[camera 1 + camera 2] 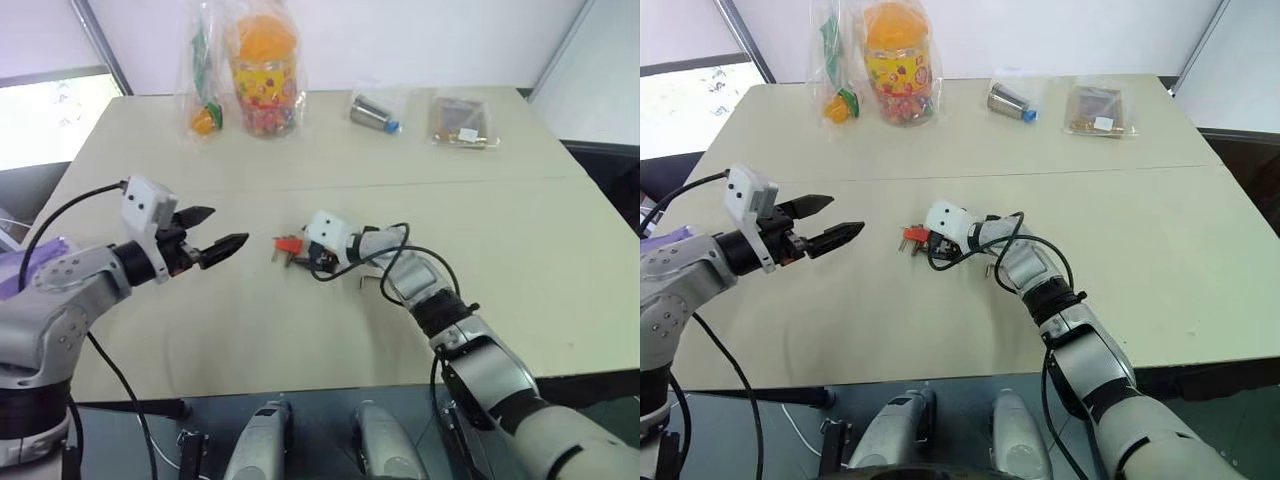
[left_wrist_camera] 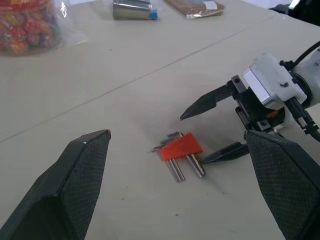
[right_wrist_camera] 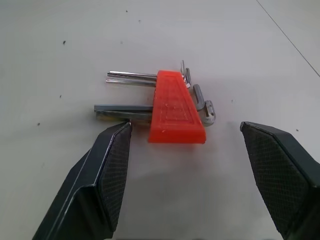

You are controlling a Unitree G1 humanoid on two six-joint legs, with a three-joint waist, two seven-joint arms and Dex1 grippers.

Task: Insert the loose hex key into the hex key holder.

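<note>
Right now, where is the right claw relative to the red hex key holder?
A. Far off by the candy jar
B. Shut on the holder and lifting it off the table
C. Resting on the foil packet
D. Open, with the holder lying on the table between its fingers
D: the right claw is open, and the hex key holder lies flat on the table between its two fingers, ungripped.

Glossy red plastic hex key holder (image 3: 176,108), shiny metal keys, matt beige table (image 1: 300,330)

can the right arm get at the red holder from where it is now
Probably yes. The right gripper is open, its fingers either side of the red holder on the table, with nothing gripped between them. One finger sits close to the keys sticking out.
</note>
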